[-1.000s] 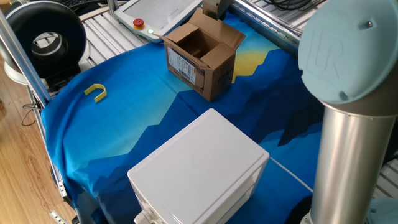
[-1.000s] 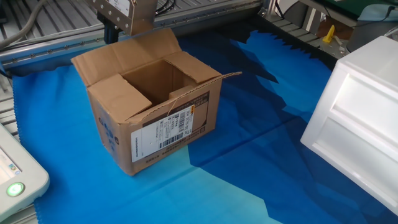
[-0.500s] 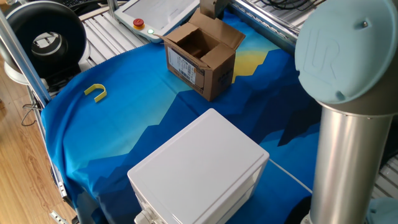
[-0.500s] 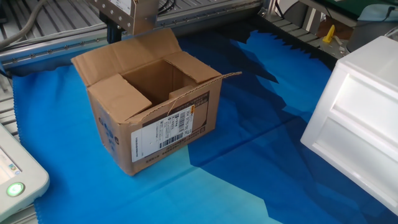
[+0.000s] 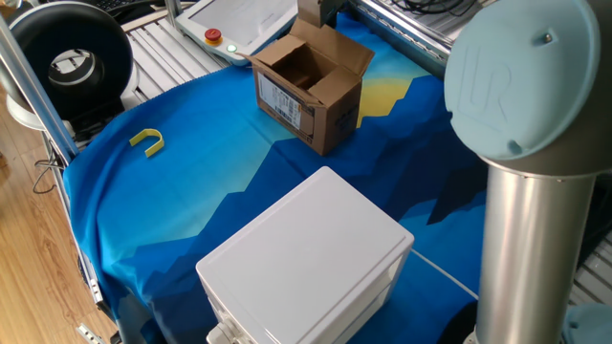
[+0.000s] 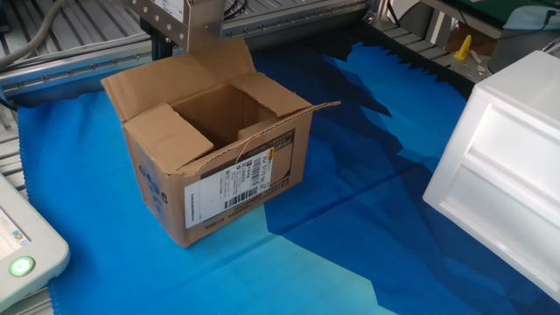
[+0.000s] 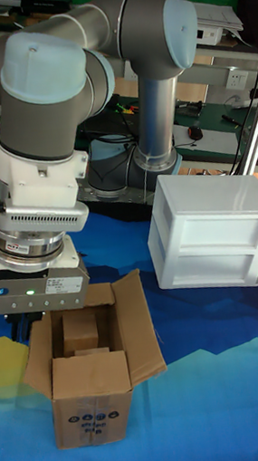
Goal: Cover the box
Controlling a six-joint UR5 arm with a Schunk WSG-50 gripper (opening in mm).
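The box point(image 5: 311, 91) is a small brown carton standing open on the blue cloth, with its barcode label point(image 6: 232, 184) on one side. Its back flap point(image 6: 179, 74) stands upright, one side flap point(image 6: 166, 131) leans inward, and the others stick up or outward. The inside looks empty. My gripper point(image 6: 175, 35) hovers just behind the back flap, at the top edge of both fixed views. In the tall fixed view the gripper point(image 7: 22, 324) sits above the box point(image 7: 87, 379) at its far left corner. The black fingers show below the gripper body.
A large white plastic box point(image 5: 306, 258) stands on the cloth near the arm's column point(image 5: 535, 239). A yellow U-shaped piece point(image 5: 146, 141) lies to the left. A white pendant with a red button point(image 5: 212, 36) sits behind the box, and aluminium rails point(image 6: 79, 35) run along the table.
The gripper has shifted slightly along the back of the box, and the arm's shoulder cap has swung a little left. The box has not moved.
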